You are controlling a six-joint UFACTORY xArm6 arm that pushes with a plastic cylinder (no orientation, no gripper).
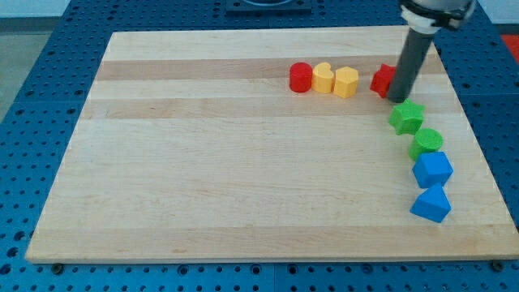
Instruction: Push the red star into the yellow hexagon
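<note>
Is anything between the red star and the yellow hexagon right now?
Nothing visible: bare board separates the red star from the yellow hexagon to the view's left. My tip sits against the star's right side.

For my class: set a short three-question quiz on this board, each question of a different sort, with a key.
1. True or false: my tip is at the red star's right side, as viewed.
2. Which block lies nearest the red star on the view's left? A) red cylinder B) yellow hexagon C) green star
3. Fill in: the two blocks lowest in the view, at the right, are both ____.

Key: 1 true. 2 B. 3 blue: the blue blocks and.
</note>
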